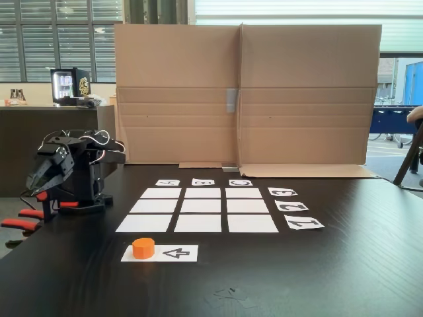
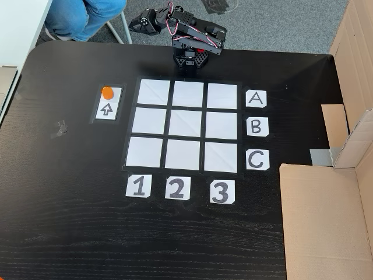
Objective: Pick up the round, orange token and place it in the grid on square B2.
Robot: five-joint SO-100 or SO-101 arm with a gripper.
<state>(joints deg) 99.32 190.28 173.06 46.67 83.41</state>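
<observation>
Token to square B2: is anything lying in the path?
Nothing visible does. The token sits on the arrow strip beside the grid; square B2 and the cells between are bare paper.

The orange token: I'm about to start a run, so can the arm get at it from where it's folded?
Probably yes. The token sits on the arrow strip beside the grid, with nothing standing between it and the arm's base. The gripper is tucked away from it.

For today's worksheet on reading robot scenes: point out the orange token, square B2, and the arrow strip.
orange token point(image 1: 143, 247), a fixed view, its side wall
square B2 point(image 2: 186, 124), a fixed view, centre of the paper
arrow strip point(image 1: 180, 253), a fixed view, on the printed arrow
</observation>
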